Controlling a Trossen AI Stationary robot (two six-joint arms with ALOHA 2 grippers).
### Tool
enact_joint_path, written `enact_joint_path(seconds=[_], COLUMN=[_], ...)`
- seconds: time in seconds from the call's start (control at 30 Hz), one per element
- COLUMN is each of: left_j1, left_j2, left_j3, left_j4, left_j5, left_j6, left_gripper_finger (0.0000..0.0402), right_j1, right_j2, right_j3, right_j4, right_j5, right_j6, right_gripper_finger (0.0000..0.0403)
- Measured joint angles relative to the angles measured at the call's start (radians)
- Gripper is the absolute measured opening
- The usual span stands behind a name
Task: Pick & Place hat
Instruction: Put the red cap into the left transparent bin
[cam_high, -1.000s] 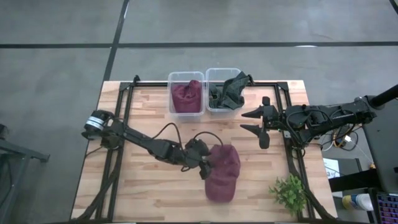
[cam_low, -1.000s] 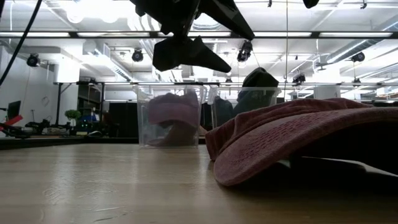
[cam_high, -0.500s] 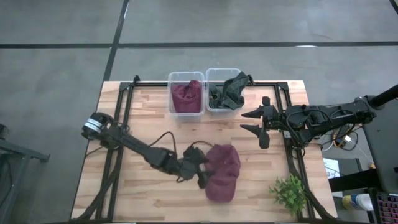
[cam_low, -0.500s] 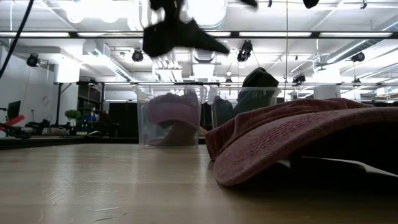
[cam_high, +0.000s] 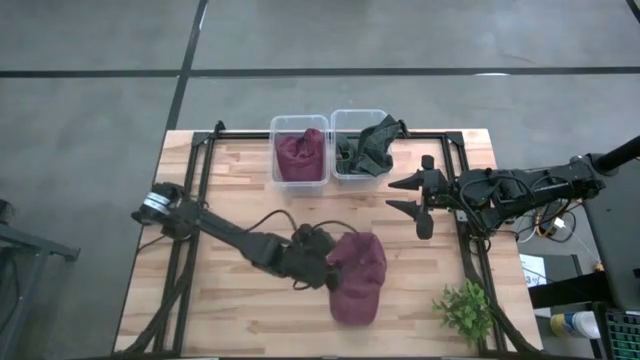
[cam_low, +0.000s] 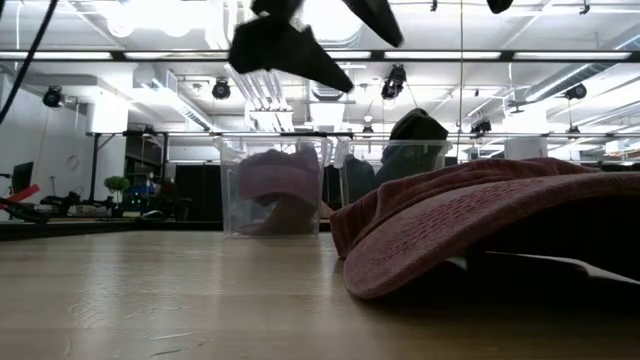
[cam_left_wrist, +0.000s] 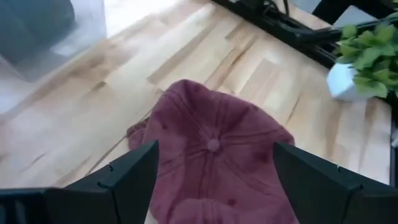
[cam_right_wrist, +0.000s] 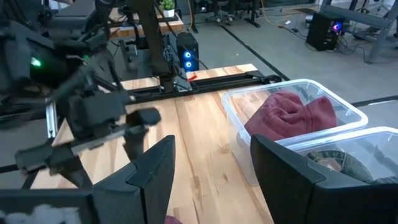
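Observation:
A maroon cap (cam_high: 358, 280) lies crown-up on the wooden table, toward the near edge; it also fills the left wrist view (cam_left_wrist: 211, 155) and the right of the low view (cam_low: 480, 220). My left gripper (cam_high: 325, 265) hovers open above the cap's left side, with a finger on either side of the crown (cam_left_wrist: 214, 149) and no contact. In the low view it hangs high over the table (cam_low: 300, 45). My right gripper (cam_high: 392, 195) waits open near the table's right side, fingers pointing left (cam_right_wrist: 214, 155).
Two clear bins stand at the far edge. The left bin (cam_high: 299, 150) holds another maroon cap (cam_right_wrist: 286, 115). The right bin (cam_high: 362, 145) holds a dark green one. A small potted plant (cam_high: 463, 308) sits at the near right corner. Bare wood lies left of the cap.
My left gripper has shifted slightly toward the near edge beside the cap and back a little, turning somewhat, and has stayed open and above the table. The cap has kept its place.

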Motion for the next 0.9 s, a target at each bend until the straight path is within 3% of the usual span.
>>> enact_joint_path(seconds=[0.3, 0.43, 0.7, 0.9], left_j1=[0.136, 0.158, 0.170, 0.169], left_j2=[0.148, 0.207, 0.249, 0.274], left_j3=[0.129, 0.182, 0.195, 0.195], left_j4=[-0.223, -0.291, -0.298, -0.282], left_j5=[0.182, 0.207, 0.218, 0.287], left_j6=[-0.078, -0.104, -0.138, -0.142], left_gripper_finger=[0.0307, 0.0307, 0.0307, 0.0307], right_j1=[0.000, 0.000, 0.000, 0.000], right_j2=[0.000, 0.000, 0.000, 0.000], right_j3=[0.000, 0.000, 0.000, 0.000], right_j4=[-0.001, -0.001, -0.001, -0.003], right_j5=[0.000, 0.000, 0.000, 0.000], right_j6=[-0.019, -0.021, -0.031, -0.031], right_gripper_finger=[0.0203, 0.0203, 0.0203, 0.0203])
